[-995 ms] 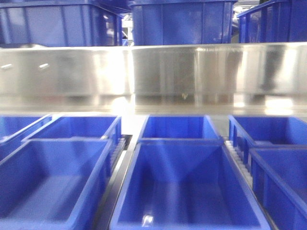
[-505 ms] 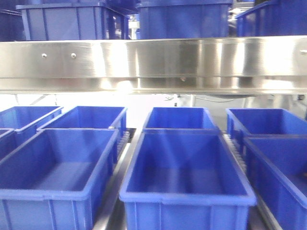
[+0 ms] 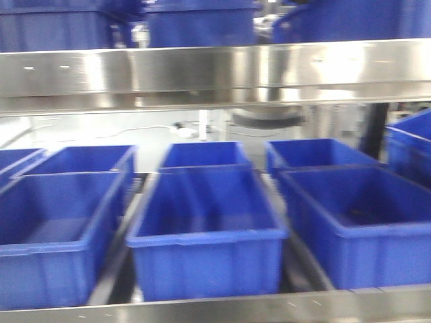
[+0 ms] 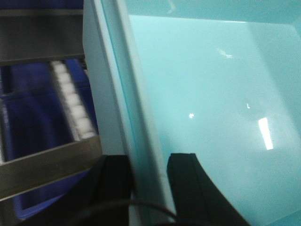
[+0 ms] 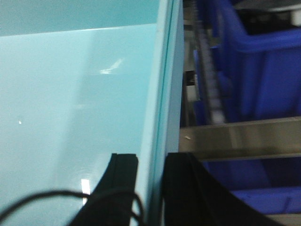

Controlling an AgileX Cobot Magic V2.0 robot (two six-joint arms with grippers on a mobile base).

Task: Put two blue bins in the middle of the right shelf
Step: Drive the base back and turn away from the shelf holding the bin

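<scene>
Left gripper (image 4: 148, 159) is clamping narrowly on the left wall of a blue bin (image 4: 211, 94). Right gripper (image 5: 153, 157) is pinching its right wall, one finger inside and one outside on each. The bin is held between the grippers in front of the shelf (image 3: 215, 67), with other bins (image 3: 60, 222) filling the rows there.

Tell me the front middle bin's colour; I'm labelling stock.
The bin is blue, clearest in the exterior front-facing view.

Bins (image 3: 205, 229) side by side beneath shelf rail (image 3: 215, 70)
</scene>
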